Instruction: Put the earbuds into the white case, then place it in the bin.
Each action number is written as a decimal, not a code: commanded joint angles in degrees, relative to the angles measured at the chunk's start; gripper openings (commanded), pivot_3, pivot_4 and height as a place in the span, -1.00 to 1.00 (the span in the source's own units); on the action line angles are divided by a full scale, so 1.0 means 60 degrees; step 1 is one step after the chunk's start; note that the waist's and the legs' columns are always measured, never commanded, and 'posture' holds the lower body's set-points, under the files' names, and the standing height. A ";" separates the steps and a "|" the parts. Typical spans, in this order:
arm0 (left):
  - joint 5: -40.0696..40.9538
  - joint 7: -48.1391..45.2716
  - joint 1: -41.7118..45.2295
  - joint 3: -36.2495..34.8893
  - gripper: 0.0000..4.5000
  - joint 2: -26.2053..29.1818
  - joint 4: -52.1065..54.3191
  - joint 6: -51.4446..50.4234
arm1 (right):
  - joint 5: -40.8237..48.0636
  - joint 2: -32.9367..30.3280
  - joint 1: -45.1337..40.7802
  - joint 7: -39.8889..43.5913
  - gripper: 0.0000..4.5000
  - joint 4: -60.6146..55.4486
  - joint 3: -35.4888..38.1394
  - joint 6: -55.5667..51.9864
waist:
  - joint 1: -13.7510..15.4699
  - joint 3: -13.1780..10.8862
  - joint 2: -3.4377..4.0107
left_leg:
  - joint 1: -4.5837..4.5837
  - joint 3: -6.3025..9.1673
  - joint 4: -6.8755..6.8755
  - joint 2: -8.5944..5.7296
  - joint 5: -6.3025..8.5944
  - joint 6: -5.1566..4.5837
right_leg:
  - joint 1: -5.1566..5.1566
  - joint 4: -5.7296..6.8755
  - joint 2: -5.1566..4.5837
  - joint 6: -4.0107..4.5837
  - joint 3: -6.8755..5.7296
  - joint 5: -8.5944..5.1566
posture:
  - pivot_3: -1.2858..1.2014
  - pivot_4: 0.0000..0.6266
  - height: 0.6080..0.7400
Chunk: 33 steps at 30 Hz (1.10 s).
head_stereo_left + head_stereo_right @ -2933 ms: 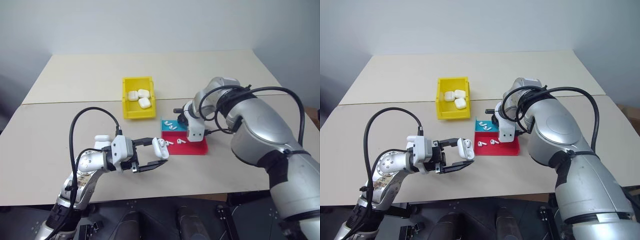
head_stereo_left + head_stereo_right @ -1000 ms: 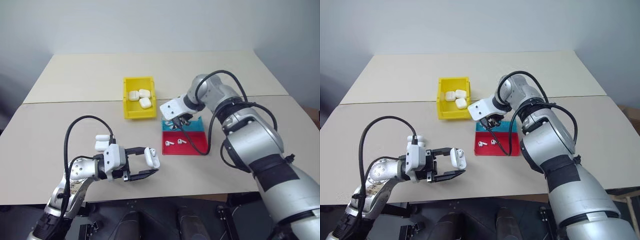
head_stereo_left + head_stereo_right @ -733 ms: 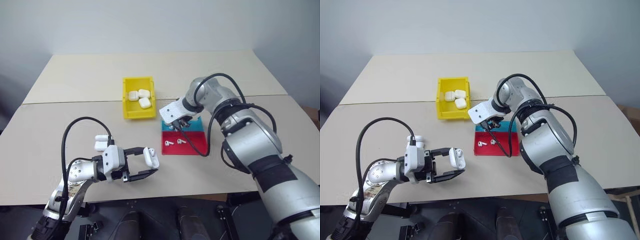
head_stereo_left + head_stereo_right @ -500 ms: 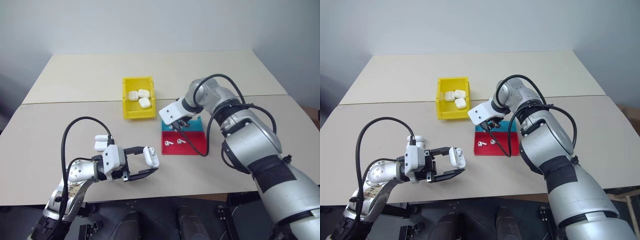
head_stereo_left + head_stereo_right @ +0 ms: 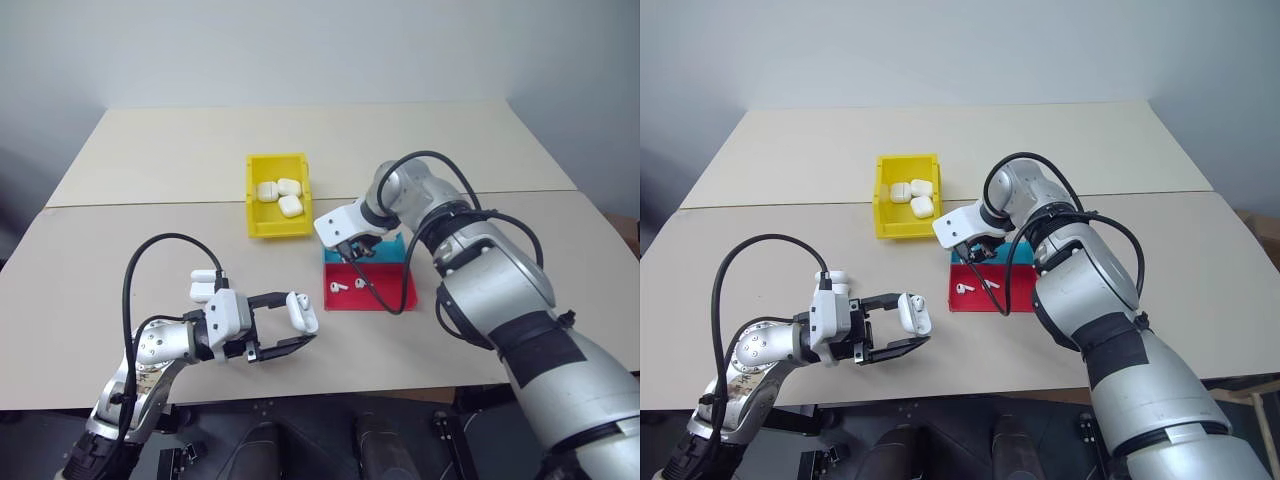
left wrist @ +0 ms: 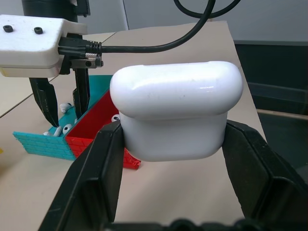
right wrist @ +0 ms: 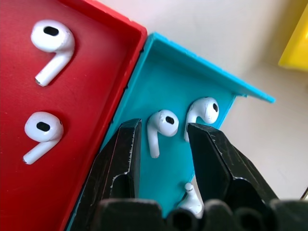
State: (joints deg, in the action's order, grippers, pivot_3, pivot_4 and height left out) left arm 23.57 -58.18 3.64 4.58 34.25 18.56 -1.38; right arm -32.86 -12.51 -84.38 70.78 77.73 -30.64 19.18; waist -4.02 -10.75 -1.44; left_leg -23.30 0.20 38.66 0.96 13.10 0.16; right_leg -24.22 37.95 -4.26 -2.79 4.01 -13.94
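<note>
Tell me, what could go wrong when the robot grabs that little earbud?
The right gripper has its open fingers around one earbud in the blue tray half, but another earbud lies close beside it, so a finger might bump or pinch it. The white case in the left gripper looks open, but loading could still stall.

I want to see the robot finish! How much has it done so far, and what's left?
Done: three cases already lie in the yellow bin. In hand: the left gripper holds a white case, its lid open. The right gripper is open, its fingers either side of an earbud in the tray's blue half. Left: grab the earbuds, put them into the case, and set it in the bin.
</note>
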 commanded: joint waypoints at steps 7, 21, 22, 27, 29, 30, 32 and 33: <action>-0.0002 0.0068 -0.0059 -0.0130 0.23 -0.0027 0.0372 0.0233 | 0.0030 -0.0002 0.0075 -0.0146 -0.16 -0.0026 0.0116 -0.0269 | -0.0006 0.0000 0.0000 | 0.0000 -0.0001 0.0000 0.0000 0.0000 0.0000 | 0.0000 -0.0001 0.0000 0.0000 0.0000 0.0000 | 0.03 -0.52 1.00; -0.0058 0.0101 -0.0079 -0.0140 0.23 -0.0053 0.0390 0.0227 | 0.0242 0.0045 0.0183 -0.0150 -0.16 0.0047 0.0509 -0.0946 | -0.0011 0.0000 0.0000 | 0.0000 -0.0001 0.0000 0.0000 0.0000 0.0000 | 0.0001 -0.0002 0.0000 0.0000 0.0000 0.0000 | 0.03 -0.52 1.00; -0.0061 0.0103 -0.0081 -0.0142 0.23 -0.0055 0.0395 0.0223 | 0.0207 0.0042 0.0192 -0.0173 -0.16 0.0052 0.0507 -0.0969 | -0.0011 0.0000 0.0000 | 0.0000 -0.0001 0.0000 0.0001 0.0000 0.0000 | 0.0001 -0.0001 0.0001 0.0000 0.0000 0.0000 | 0.03 -0.52 1.00; -0.0070 0.0115 -0.0093 -0.0137 0.23 -0.0064 0.0410 0.0226 | 0.0209 0.0060 0.0215 -0.0217 -0.16 0.0061 0.0549 -0.1073 | -0.0005 0.0000 0.0000 | 0.0001 -0.0001 0.0000 0.0000 0.0000 0.0000 | 0.0002 -0.0002 0.0000 0.0000 0.0000 0.0000 | 0.03 -0.52 1.00; -0.0069 0.0117 -0.0100 -0.0136 0.23 -0.0063 0.0421 0.0220 | 0.0231 0.0068 0.0217 -0.0183 -0.16 0.0062 0.0573 -0.1109 | -0.0006 0.0000 0.0000 | 0.0000 -0.0001 -0.0001 0.0000 0.0000 0.0000 | 0.0001 -0.0001 0.0001 0.0000 0.0000 0.0000 | 0.03 -0.52 1.00; -0.0071 0.0117 -0.0097 -0.0135 0.23 -0.0061 0.0422 0.0218 | 0.0230 0.0073 0.0215 -0.0184 -0.16 0.0061 0.0577 -0.1115 | -0.0006 0.0000 0.0000 | 0.0001 -0.0001 -0.0001 0.0001 0.0000 0.0000 | 0.0001 -0.0001 0.0001 0.0000 0.0000 0.0000 | 0.03 -0.52 1.00; -0.0070 0.0119 -0.0102 -0.0133 0.23 -0.0060 0.0431 0.0213 | 0.0281 0.0094 0.0203 -0.0103 -0.16 0.0067 0.0638 -0.1191 | -0.0005 0.0000 0.0000 | 0.0000 -0.0001 -0.0001 0.0000 0.0000 0.0000 | 0.0002 -0.0001 0.0001 0.0000 0.0000 0.0000 | 0.03 -0.52 1.00; -0.0069 0.0120 -0.0108 -0.0134 0.23 -0.0059 0.0438 0.0211 | 0.0315 0.0103 0.0197 -0.0048 -0.16 0.0070 0.0675 -0.1235 | -0.0004 0.0000 0.0000 | 0.0000 -0.0001 -0.0001 0.0000 0.0000 0.0000 | 0.0002 -0.0001 0.0001 0.0000 0.0000 0.0000 | 0.03 -0.52 1.00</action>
State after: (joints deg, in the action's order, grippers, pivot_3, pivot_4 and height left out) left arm 22.69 -57.69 3.29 4.58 34.04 18.59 -1.35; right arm -32.32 -12.07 -83.06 69.86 78.32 -27.97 12.40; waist -4.05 -10.75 -1.44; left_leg -23.30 0.20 38.66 0.96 13.10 0.16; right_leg -24.21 37.94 -4.25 -2.79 4.00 -13.94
